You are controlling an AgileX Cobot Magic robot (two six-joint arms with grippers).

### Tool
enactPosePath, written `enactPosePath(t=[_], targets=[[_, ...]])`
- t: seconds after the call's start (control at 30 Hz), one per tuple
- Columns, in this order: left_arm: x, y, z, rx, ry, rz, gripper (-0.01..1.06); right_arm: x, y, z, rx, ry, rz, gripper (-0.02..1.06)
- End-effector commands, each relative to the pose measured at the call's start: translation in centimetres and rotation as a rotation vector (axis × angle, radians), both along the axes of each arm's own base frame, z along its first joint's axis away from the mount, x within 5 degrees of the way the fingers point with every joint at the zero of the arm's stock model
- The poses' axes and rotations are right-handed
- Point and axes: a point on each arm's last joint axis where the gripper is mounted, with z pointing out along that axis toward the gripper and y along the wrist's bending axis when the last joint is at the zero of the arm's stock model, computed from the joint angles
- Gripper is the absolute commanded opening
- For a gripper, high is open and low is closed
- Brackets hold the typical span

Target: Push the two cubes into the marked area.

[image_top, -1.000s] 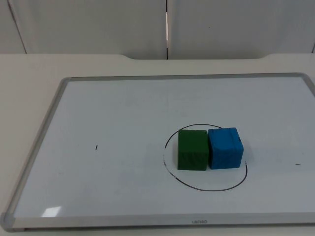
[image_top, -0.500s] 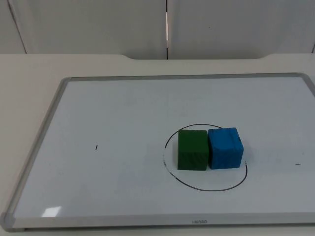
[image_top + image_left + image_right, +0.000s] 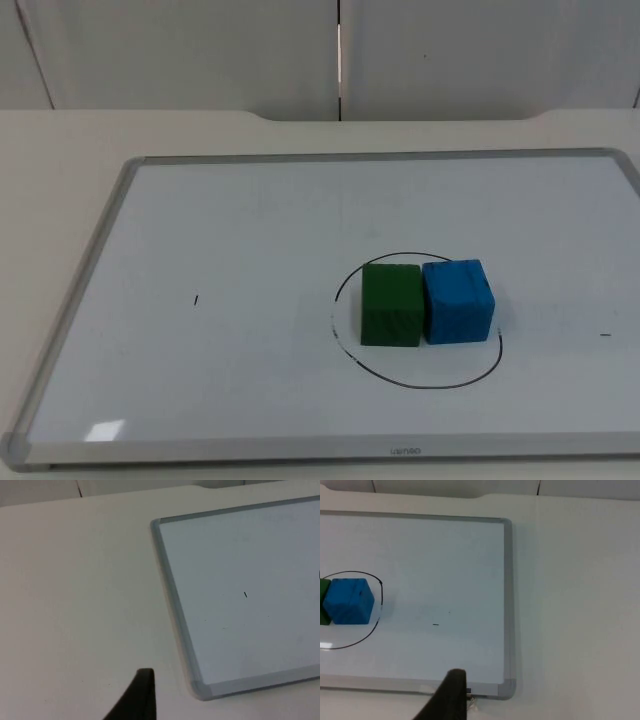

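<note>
A: Where do the cubes stand?

B: The green cube (image 3: 390, 303) and the blue cube (image 3: 458, 300) sit side by side, touching, on the whiteboard (image 3: 250, 250). Both lie within the drawn oval (image 3: 415, 383), right of the board's middle and toward its near edge. The blue cube's right side comes close to the line; from the top view it looks just inside, though that edge is hard to judge.

A: So the pushing is done?

B: It appears so. Both cubes seem to be in the marked area, and nothing looks left except perhaps a small nudge of the blue one leftward if its edge counts as over the line.

A: And the arms?

B: Both wait off the board. The left gripper (image 3: 135, 700) hangs over the bare table just beside the board's near left corner; the right gripper (image 3: 447, 697) hangs by the near right corner. One fingertip of each shows, so their spread cannot be told. Neither holds anything visible.
</note>
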Motion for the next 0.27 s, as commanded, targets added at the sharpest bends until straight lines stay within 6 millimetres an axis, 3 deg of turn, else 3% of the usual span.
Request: enactPosePath(t=[0.0,0.23], targets=[[0.05,0.03,-0.07,-0.001,-0.01,0.022,1.05,0.05,0.01,-0.08,0.001,-0.01,-0.007,1.05],[0.05,0.01,-0.07,-0.001,-0.01,0.074,1.05,0.05,0.01,-0.08,0.001,-0.01,-0.007,1.05]])
